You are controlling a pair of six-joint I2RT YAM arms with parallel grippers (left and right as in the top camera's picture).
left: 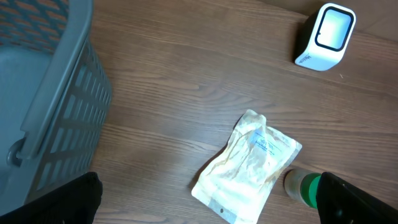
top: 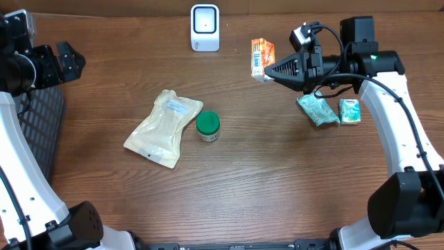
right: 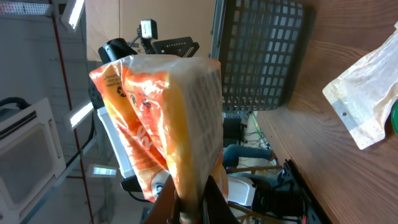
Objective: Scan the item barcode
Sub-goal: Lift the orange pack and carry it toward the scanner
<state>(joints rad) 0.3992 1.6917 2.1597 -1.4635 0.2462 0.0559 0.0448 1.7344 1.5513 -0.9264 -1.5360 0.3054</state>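
Gripping orange packet (top: 262,57) aloft, right fingers (top: 277,70); left fingers (left: 357,202) spread.

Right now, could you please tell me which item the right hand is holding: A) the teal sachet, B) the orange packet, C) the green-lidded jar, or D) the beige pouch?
B: the right hand is shut on the orange packet, whereas the green-lidded jar, the beige pouch and the teal sachet all lie on the table.
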